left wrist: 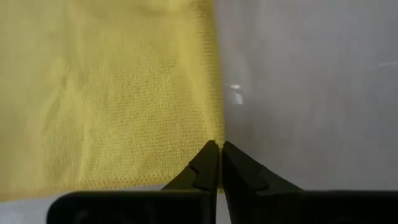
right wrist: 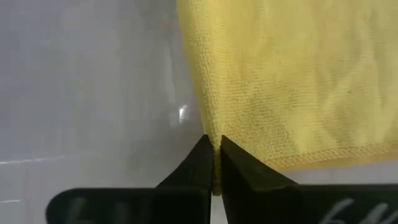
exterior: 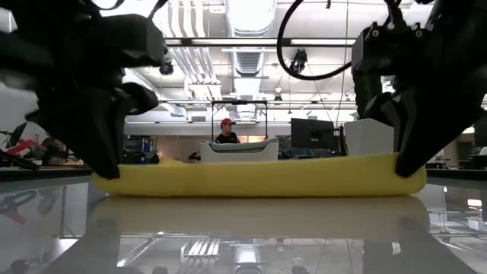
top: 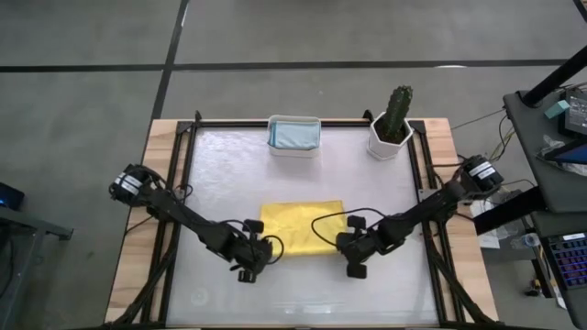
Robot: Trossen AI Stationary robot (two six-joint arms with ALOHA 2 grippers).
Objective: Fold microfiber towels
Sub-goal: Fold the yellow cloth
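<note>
Both arms are down low over the table, reaching in from the side edges toward the middle. Left gripper point(top: 260, 258) sits at about seven o'clock from table centre, fingers point(left wrist: 205, 163) pinched together. Right gripper point(top: 351, 253) is at about five o'clock, fingers point(right wrist: 202, 158) also pressed closed, wrists angled inward, facing each other.

Yellow towel point(right wrist: 280, 81): soft matt cloth with fine looped weave and stitched hem, pinched at its edge between smooth, hard black fingers point(right wrist: 239, 171); table point(top: 367, 192) beside them: glossy, smooth, reflective; wooden border
</note>
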